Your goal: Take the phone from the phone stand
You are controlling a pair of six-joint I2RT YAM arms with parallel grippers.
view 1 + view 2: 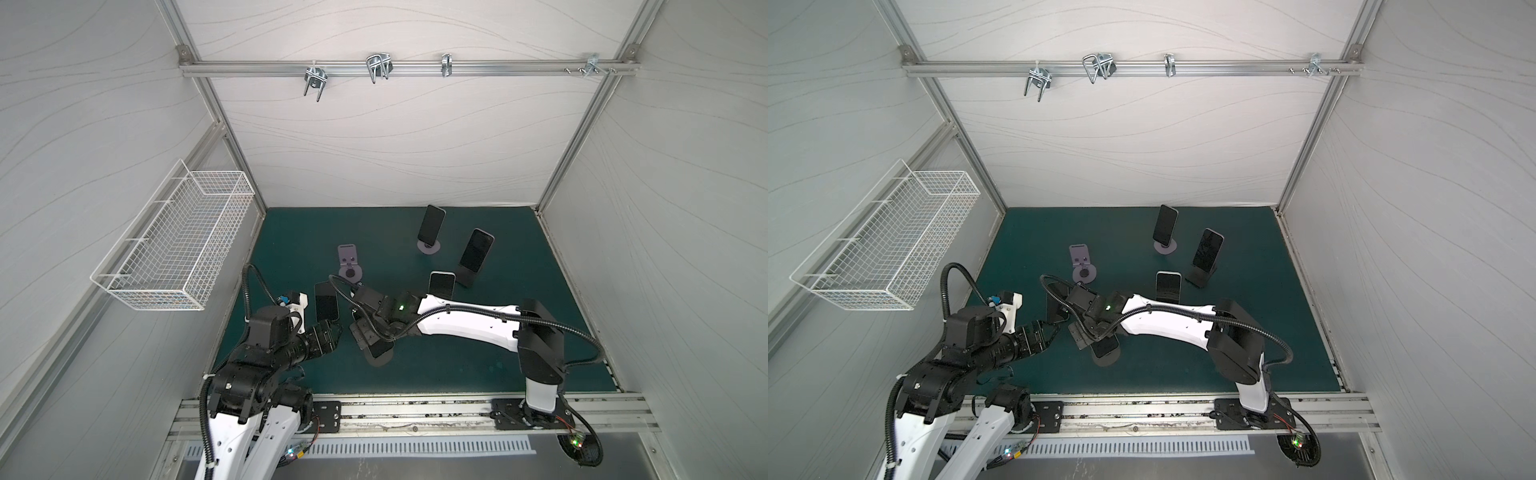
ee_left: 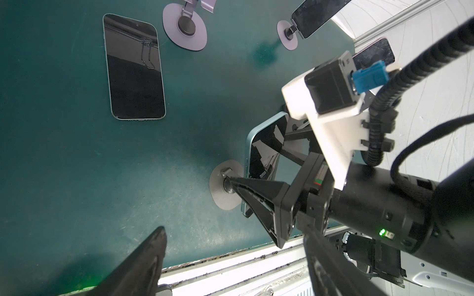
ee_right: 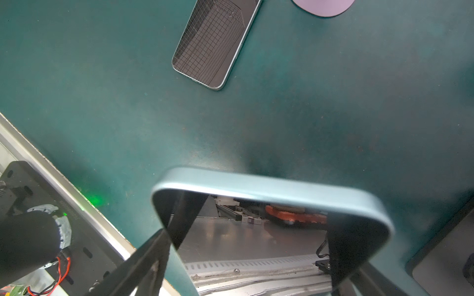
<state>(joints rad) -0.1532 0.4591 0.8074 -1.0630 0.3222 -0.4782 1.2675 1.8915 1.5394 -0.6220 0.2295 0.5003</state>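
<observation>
Pale-blue phone (image 2: pixel 265 153) tilted over grey round-based stand (image 2: pixel 220 198).

Left arm (image 1: pixel 270 328) folded low at front left, wrist roughly level. Left gripper (image 1: pixel 334 330) points toward centre, fingers (image 2: pixel 146 258) parted. Right arm (image 1: pixel 465 320) stretched across the middle, forearm near horizontal. Right gripper (image 1: pixel 371 337) tipped downward, fingers (image 3: pixel 154 258) spread wide; contact not discernible.

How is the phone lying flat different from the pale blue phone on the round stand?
The flat black-screened phone lies on the green mat; the pale blue phone leans up on its round grey stand. Nothing surrounds the flat phone; the right gripper straddles the pale blue phone. Both screens are dark.
</observation>
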